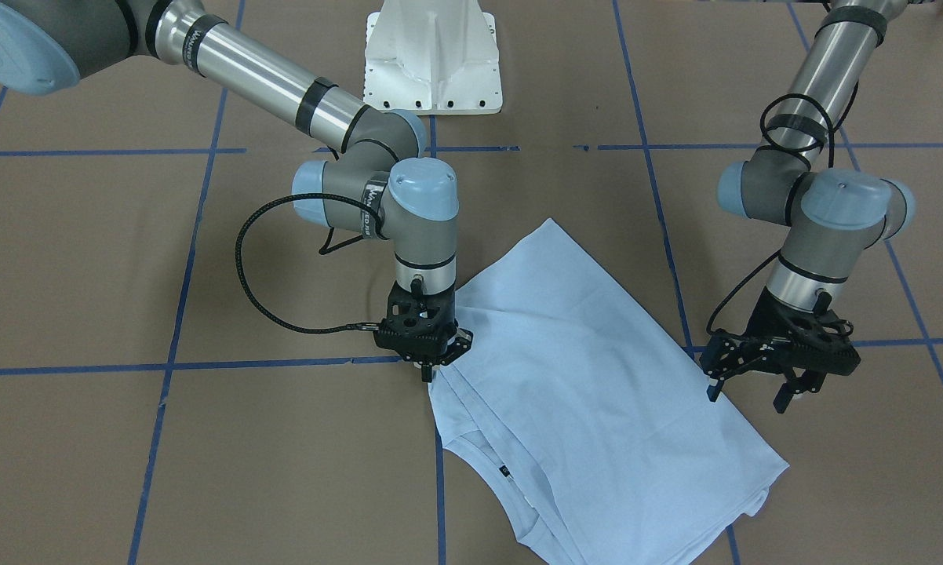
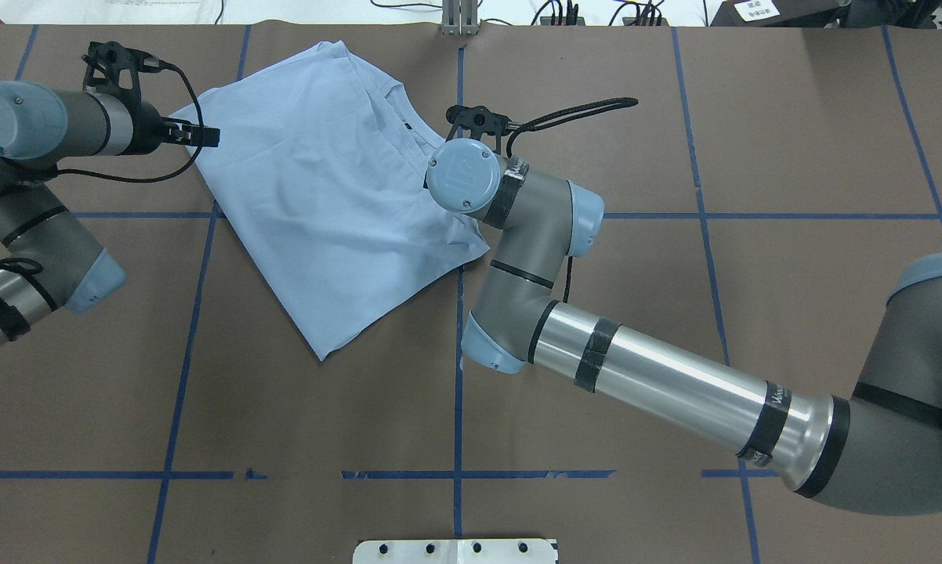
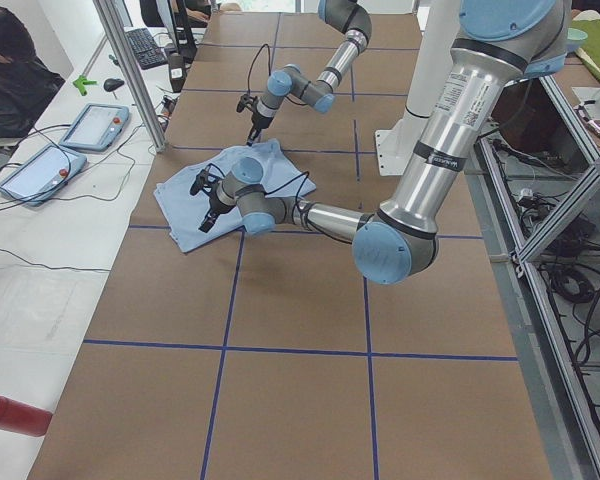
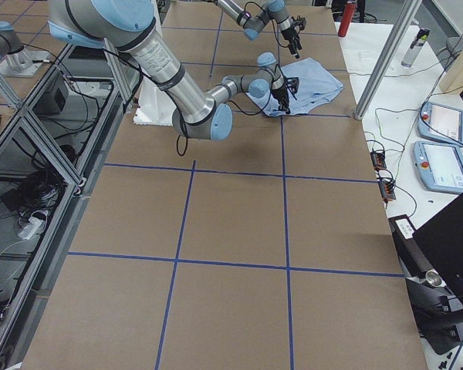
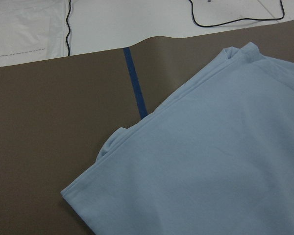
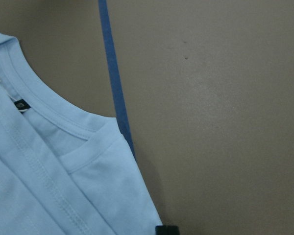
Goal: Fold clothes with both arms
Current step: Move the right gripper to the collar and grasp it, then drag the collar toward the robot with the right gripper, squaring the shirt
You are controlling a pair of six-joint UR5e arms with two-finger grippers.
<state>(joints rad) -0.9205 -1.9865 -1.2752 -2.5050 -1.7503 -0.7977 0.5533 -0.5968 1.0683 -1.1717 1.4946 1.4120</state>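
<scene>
Counter: brown, crossed by blue tape lines; it carries the shirt on its far half, toward the robot's left.
Shirt: pale blue and lying flat, slanted to the tape. The hem already lies up by the collar, so the end-to-end fold seems done and dragging the shirt across the table is probably next.
Right arm: reaches across the centre line to the shirt's collar end.
Left arm: comes in low beside the opposite long edge.
Right claw: fingers pressed together at the shirt's edge by the shoulder, apparently pinching that edge.
Left claw: spread, holding nothing, one fingertip just over the far long edge.
Collar: ribbed and open toward the operators' side, just beside a tape line.
Neck tag: dark, inside the collar.
Doing it well: bring the left claw down level with the right one across the shirt, so the pull stays square. Catch every stacked layer at that edge. Keep the pinch and drag the folded shirt smoothly over the table, with the hem staying by the collar.
</scene>
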